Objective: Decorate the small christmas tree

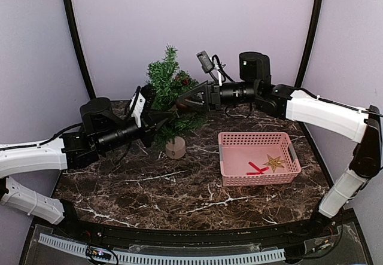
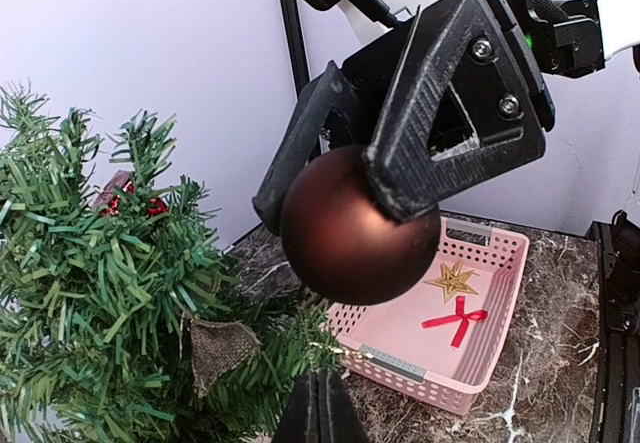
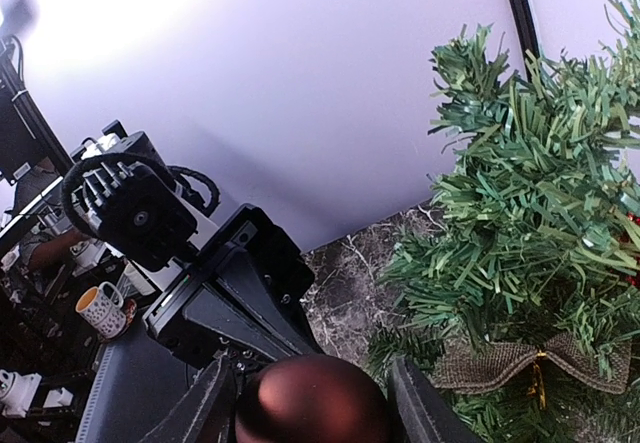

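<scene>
Tree: 1, upright on a tan stub base, back-centre of the desk, left of the basket and apart from it.

On the tree: 1 burlap bow low in the branches, 1 small red piece higher up; couldn't tell what kind.

Bauble: 1, dark red, matte. The right tool was part open and clamped on it, one finger each side, up against the tree's right side at mid height. Couldn't tell whether the bauble touched the needles.

Left tool: fully closed, tip in at the lower left branches. Couldn't tell if anything was pinched in it.

Basket: 1, pink, perforated walls, right of centre. Inside: 1 gold star and 1 red ribbon, just beside each other near the right end.

Arms: 2, both reaching in toward the tree from opposite sides.

Desk: dark brown marble look with white veins, and 1 white slotted strip along the near edge.

Room: plain pale lilac backdrop, 2 black curved poles at the back corners. The right wrist view caught 1 patterned mug in clutter off to the side.
</scene>
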{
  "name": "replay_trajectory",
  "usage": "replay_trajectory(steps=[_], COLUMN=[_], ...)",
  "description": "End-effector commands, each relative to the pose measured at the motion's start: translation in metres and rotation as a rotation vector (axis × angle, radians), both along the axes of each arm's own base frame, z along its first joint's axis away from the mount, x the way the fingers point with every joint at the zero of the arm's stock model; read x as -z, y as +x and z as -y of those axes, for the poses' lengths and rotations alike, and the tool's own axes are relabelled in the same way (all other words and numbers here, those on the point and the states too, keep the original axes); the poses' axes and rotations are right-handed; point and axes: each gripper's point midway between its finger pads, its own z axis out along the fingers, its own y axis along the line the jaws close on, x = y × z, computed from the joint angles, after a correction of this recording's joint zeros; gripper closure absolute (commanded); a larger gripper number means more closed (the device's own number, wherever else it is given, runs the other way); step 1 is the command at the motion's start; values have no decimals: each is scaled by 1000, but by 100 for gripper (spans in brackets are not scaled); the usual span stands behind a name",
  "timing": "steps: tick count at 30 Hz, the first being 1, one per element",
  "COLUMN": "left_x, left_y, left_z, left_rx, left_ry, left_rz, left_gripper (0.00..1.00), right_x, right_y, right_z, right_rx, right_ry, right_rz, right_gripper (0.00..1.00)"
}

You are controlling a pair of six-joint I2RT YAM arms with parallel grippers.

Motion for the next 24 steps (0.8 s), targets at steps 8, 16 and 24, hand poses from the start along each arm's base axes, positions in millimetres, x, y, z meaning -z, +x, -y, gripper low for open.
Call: replay_trajectory(steps=[8, 16, 24], left_x=[8, 7, 10], left_y=[6, 14, 18], left_z=[8, 0, -4], left_rx=[7, -58, -89], left_ry=[39, 35, 41], left_rz=[-29, -20, -20], left_gripper=[100, 100, 100], right_x=[11, 18, 21], right_y=[5, 8, 12], right_z=[7, 5, 3], right_rx=[48, 56, 65], right_ry=[-15, -21, -26], right_rz=[14, 15, 13], right_gripper=[71, 72, 72])
